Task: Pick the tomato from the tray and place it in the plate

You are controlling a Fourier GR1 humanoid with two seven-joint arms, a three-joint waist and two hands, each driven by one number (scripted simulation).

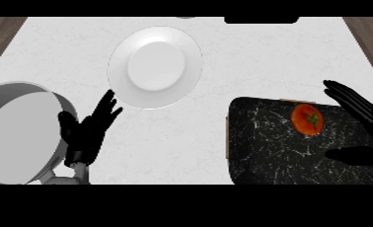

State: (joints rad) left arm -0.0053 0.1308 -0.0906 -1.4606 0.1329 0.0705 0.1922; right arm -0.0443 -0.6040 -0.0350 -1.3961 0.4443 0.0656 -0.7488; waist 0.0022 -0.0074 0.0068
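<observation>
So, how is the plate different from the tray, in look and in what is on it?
The plate is white, round and plain; the tray is black with white marbling and has straight sides. The plate holds nothing, while the tray carries the tomato. The plate lies near the left hand, the tray beside the right hand. Both rest flat on the counter.

Tray (291,147) and right hand (350,102) cut by the right edge, grey bowl (22,132) by the left.

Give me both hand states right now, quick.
Left hand: open, fingers straight, holding nothing, resting beside the plate.
Right hand: open, fingers and thumb spread around the tomato on the tray, not closed on it.
</observation>
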